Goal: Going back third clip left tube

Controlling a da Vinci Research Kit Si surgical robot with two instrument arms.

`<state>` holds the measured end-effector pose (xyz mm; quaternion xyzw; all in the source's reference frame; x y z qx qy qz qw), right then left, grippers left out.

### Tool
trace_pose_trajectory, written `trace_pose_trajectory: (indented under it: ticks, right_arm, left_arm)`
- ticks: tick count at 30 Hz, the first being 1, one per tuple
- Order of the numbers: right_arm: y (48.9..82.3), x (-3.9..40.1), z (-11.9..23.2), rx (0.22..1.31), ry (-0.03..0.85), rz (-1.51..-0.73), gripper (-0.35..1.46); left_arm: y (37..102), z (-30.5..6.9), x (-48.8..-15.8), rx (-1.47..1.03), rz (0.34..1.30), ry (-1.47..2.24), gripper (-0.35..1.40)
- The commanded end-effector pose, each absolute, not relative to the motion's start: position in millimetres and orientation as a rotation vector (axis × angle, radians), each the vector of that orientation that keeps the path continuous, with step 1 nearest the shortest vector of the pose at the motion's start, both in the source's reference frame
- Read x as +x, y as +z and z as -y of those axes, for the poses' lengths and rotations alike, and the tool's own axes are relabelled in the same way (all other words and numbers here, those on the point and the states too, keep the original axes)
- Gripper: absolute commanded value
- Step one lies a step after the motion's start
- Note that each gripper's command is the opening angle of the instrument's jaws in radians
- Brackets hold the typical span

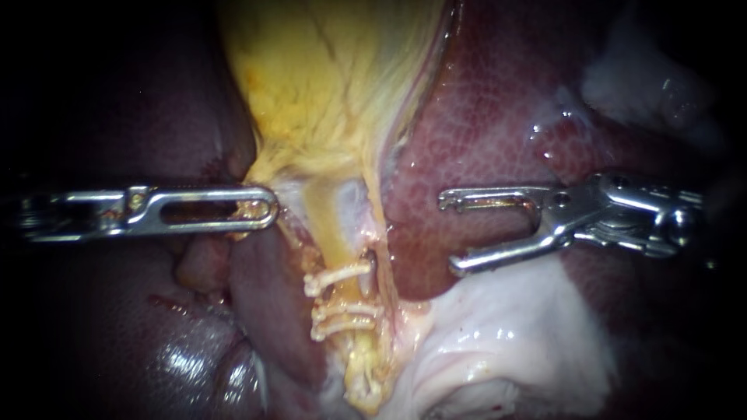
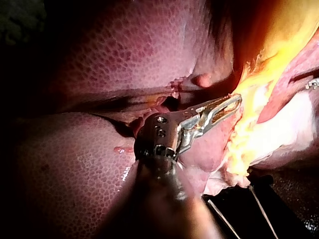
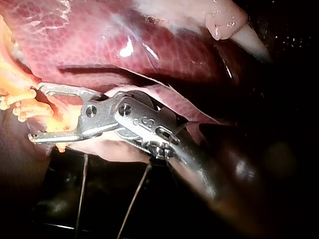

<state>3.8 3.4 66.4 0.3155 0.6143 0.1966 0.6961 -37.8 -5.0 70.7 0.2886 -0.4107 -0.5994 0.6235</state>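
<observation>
A surgical laboratory is indicated: a liver (image 1: pixel 482 132) and a gallbladder (image 1: pixel 327 78) are laid outside any body on a dark bench (image 3: pixel 99 199), and are worked on by the left instrument (image 1: pixel 268 208) and the right instrument (image 1: pixel 450 233), both of thin metal

Yellow against maroon, bright steel at either side.

Gallbladder (image 1: pixel 334 70) mustard fading to pale yellow, streaked with fine whitish fibres and flecked orange along one edge. Liver (image 1: pixel 482 132) deep maroon, patterned all over in a fine paler net of small cells, with wet white glints. Tube (image 1: pixel 331 225) dull ochre. Clips (image 1: pixel 338 276) cream, stained yellow. Membrane (image 1: pixel 498 342) under the liver glossy pinkish white. Left instrument (image 1: pixel 268 208) and right instrument (image 1: pixel 450 233) polished silver-grey with dark slots. In the wrist views, black backing (image 3: pixel 65 199) beneath the tissue, crossed by thin pale threads (image 3: pixel 82 184).
</observation>
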Motion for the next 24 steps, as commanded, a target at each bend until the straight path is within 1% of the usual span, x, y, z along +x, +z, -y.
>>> trace_pose_trajectory:
  ticks: [1, 7, 11, 24]
  right_arm:
    - [66.4, 3.7, -3.4, 0.704, 0.437, -1.369, 0.6]
    - [66.4, 3.8, -3.2, 0.704, 0.436, -1.369, 0.6]
    - [66.4, 3.8, -3.2, 0.704, 0.436, -1.369, 0.6]
    - [65.8, 3.9, -3.1, 0.704, 0.437, -1.369, 0.6]
  left_arm:
    - [71.2, 5.1, -38.1, 0.658, 0.944, -1.376, -0.35]
    - [74.1, 5.7, -40.8, 0.649, 0.95, -1.371, -0.35]
    - [74.8, 5.9, -42.2, 0.654, 0.948, -1.366, -0.35]
    - [74.9, 5.9, -42.5, 0.659, 0.949, -1.363, -0.35]
